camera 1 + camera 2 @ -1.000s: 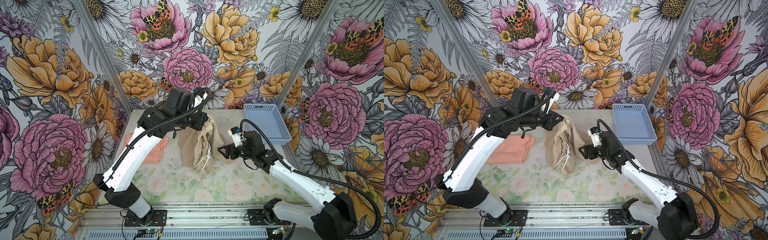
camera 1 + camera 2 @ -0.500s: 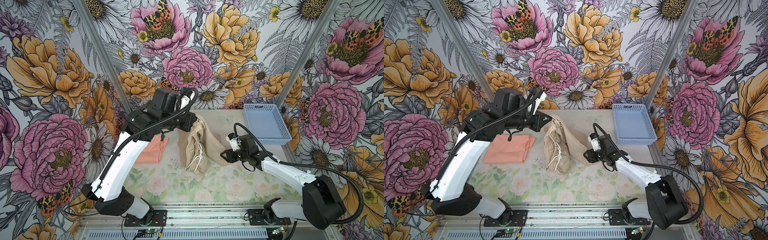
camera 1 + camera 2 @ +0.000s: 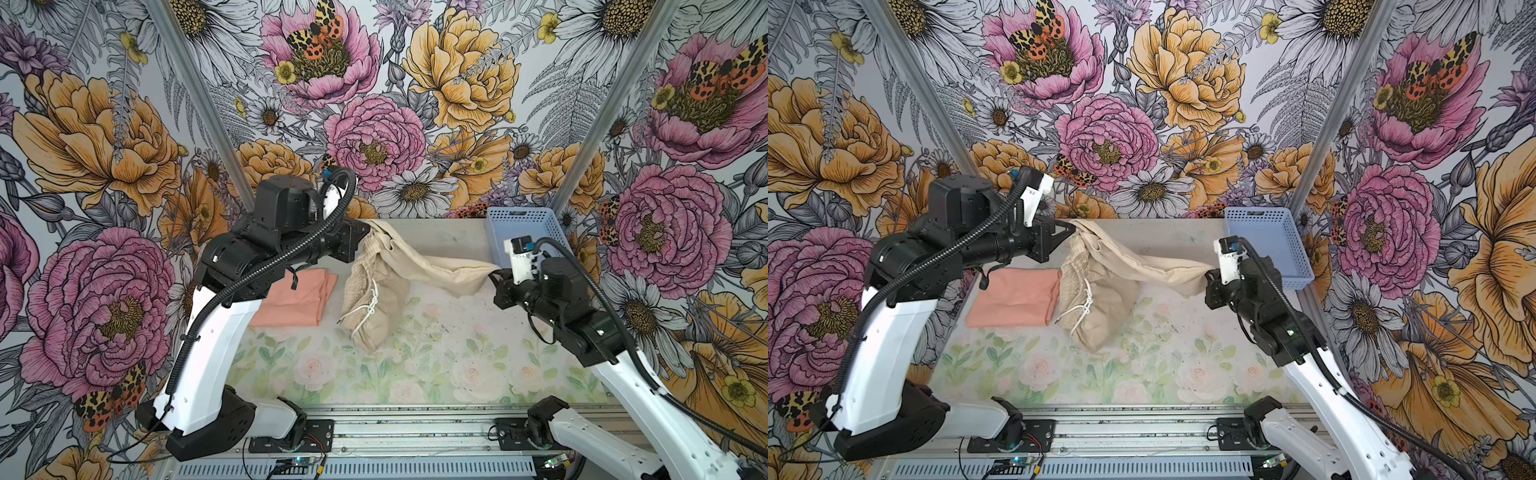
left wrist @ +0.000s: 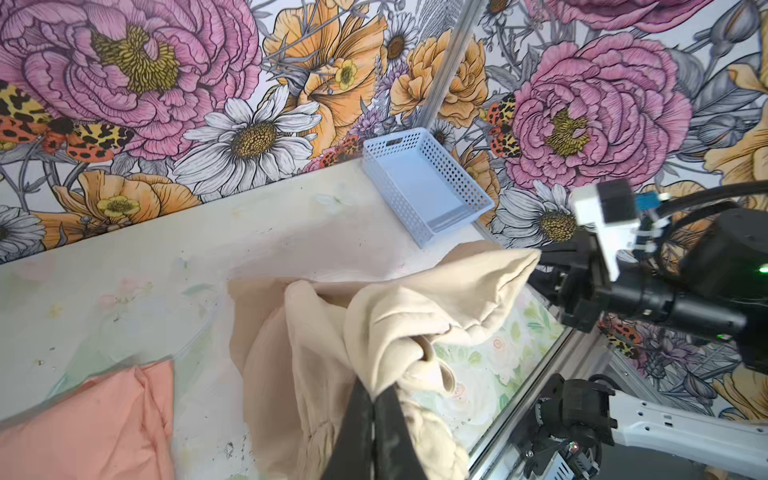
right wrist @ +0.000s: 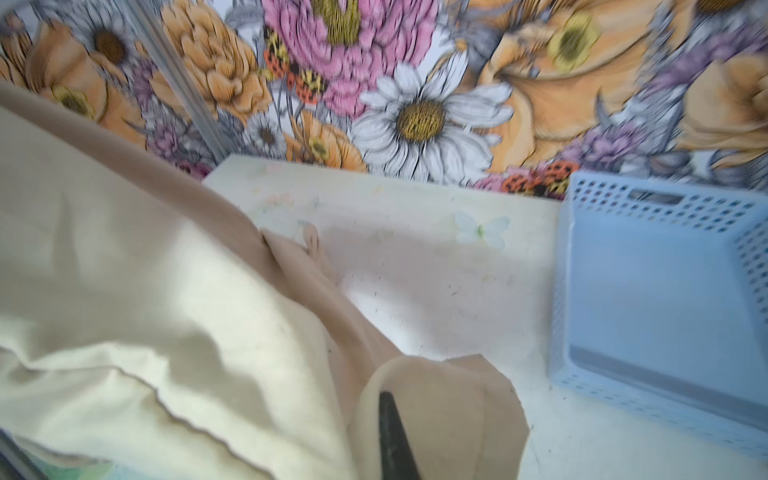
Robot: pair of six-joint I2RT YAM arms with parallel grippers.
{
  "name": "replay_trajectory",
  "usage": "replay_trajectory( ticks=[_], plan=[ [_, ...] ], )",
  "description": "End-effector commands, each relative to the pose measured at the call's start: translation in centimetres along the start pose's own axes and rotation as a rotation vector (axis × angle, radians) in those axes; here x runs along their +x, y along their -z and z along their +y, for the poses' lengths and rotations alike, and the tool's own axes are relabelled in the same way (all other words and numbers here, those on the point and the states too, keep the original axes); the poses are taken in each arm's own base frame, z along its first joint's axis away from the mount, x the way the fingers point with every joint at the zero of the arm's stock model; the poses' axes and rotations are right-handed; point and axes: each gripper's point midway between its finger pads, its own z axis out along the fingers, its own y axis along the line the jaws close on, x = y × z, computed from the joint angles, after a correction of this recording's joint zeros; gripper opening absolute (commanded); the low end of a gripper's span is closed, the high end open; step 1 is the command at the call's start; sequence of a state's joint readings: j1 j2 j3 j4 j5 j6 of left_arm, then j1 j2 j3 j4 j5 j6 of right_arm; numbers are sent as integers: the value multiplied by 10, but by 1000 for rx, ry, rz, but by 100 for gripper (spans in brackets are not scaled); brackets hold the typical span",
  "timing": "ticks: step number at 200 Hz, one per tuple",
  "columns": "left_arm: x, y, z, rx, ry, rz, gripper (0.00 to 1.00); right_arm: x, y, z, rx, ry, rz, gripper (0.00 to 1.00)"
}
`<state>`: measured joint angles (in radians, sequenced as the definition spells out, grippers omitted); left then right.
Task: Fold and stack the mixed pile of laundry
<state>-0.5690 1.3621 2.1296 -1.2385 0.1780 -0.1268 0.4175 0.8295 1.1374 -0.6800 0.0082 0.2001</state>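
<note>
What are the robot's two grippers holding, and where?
Both hold the beige garment: the left gripper pinches a bunched fold at its far end, the right gripper pinches the tip of its stretched-out part.

On the table [image 3: 436, 353], the T-shirt [image 3: 297, 297] lies at nine o'clock from its middle, the basket [image 3: 519, 216] at two. The drawstring garment [image 3: 386, 286] stretches between them.

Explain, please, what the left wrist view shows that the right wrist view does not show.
Only the left wrist view: the folded peach T-shirt, the left gripper pinched shut on the beige garment, and the right gripper shut on that garment's far end. Only the right wrist view: a close look at cloth folded around one dark finger of the right gripper. Both: the beige garment, the light blue basket and the pale table.
</note>
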Motion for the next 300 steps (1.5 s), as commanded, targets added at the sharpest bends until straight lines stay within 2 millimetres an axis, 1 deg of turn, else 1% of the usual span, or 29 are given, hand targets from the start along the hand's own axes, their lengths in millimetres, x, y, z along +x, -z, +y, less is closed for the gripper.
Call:
replay_trajectory(
  ticks=[1, 15, 28, 42, 55, 66, 74, 80, 94, 116, 152, 162, 163, 166, 168, 171, 183, 186, 191, 194, 202, 210, 217, 225, 232, 240, 249, 271, 300],
  plan=[
    [-24, 34, -24, 74, -28, -113, 0, -9, 42, -23, 139, 26, 9, 0],
    [-33, 50, -29, 78, -29, -161, 0, -30, 64, -28, 175, 27, -48, 0],
    [-39, 60, -23, 44, -22, -196, 0, -45, 73, -33, 211, 33, -74, 0],
    [-37, 58, -5, -12, 10, -194, 0, -56, 65, -36, 238, 57, -67, 0],
    [-28, 47, 19, -78, 62, -162, 0, -63, 46, -41, 273, 83, -29, 0],
    [-17, 32, 42, -116, 119, -126, 0, -65, 22, -46, 296, 97, 20, 0],
    [-5, 16, 61, -134, 167, -92, 0, -63, 0, -50, 304, 97, 66, 0],
    [2, 5, 73, -137, 199, -80, 0, -58, -18, -54, 305, 92, 107, 0],
    [30, -30, 107, -156, 273, -22, 0, -47, -59, -61, 293, 69, 190, 0],
    [73, -84, 161, -206, 360, 71, 0, -14, -130, -78, 298, 54, 329, 0],
    [138, -170, 249, -308, 420, 243, 0, 46, -241, -104, 292, 40, 530, 0],
    [154, -192, 269, -320, 431, 295, 0, 58, -269, -113, 303, 43, 559, 0],
    [155, -194, 271, -322, 432, 299, 0, 62, -272, -115, 304, 43, 570, 0],
    [158, -200, 276, -328, 433, 310, 0, 66, -281, -119, 309, 43, 578, 0],
    [167, -208, 282, -333, 443, 333, 0, 67, -286, -121, 313, 42, 580, 0],
    [173, -215, 289, -338, 449, 347, 0, 69, -294, -125, 319, 38, 584, 0],
    [186, -236, 311, -356, 461, 381, 0, 75, -319, -140, 347, 23, 586, 0],
    [190, -239, 317, -364, 467, 389, 0, 72, -324, -144, 353, 16, 575, 0],
    [192, -245, 327, -384, 472, 394, 0, 69, -330, -149, 361, 4, 563, 6],
    [195, -247, 334, -400, 474, 401, 7, 70, -334, -152, 366, -1, 563, 11],
    [198, -250, 349, -448, 472, 409, 33, 66, -341, -160, 386, -13, 550, 21],
    [197, -249, 363, -496, 471, 409, 47, 61, -344, -165, 389, -28, 537, 30],
    [195, -247, 371, -531, 472, 399, 60, 57, -344, -168, 392, -40, 531, 34],
    [190, -244, 376, -560, 467, 386, 71, 51, -341, -170, 396, -48, 516, 39],
    [186, -240, 378, -589, 458, 376, 77, 47, -338, -169, 396, -48, 510, 43],
    [180, -236, 375, -609, 442, 366, 81, 45, -332, -168, 398, -46, 511, 48],
    [176, -234, 368, -619, 418, 363, 83, 46, -326, -165, 389, -48, 519, 51],
    [177, -241, 332, -576, 373, 383, 84, 56, -310, -159, 379, -65, 552, 59],
    [206, -265, 279, -475, 370, 459, 84, 69, -302, -160, 401, -52, 568, 65]
  ],
)
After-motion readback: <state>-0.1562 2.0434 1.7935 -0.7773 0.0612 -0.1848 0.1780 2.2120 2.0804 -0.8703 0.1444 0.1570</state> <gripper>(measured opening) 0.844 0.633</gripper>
